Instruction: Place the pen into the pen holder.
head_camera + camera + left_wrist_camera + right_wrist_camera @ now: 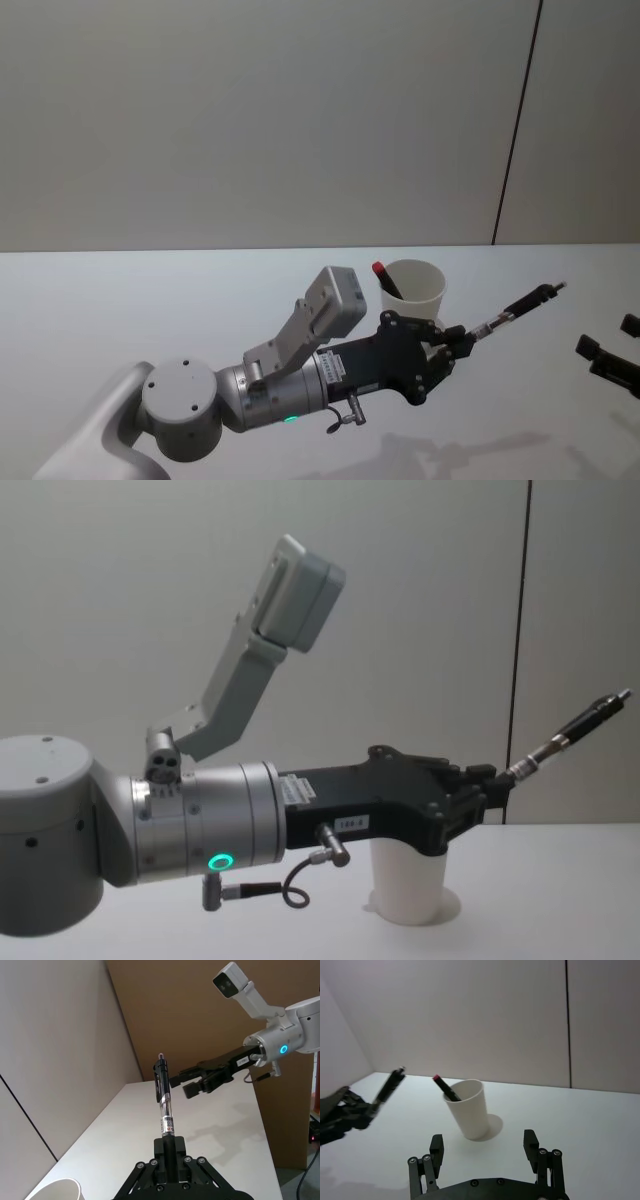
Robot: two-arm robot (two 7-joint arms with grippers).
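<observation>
— Where's the pen?
— Off the table, right of centre in the head view. The left gripper has its fingers clamped on the pen's lower end. It slants up-right, beside the pen holder (a white paper cup).
— Any writing?
— A sticker on the barrel, perhaps a barcode; unreadable.
— Anything hidden?
— The cup's base, behind that gripper. The right gripper, fingers apart, is cut off at the right edge.
</observation>
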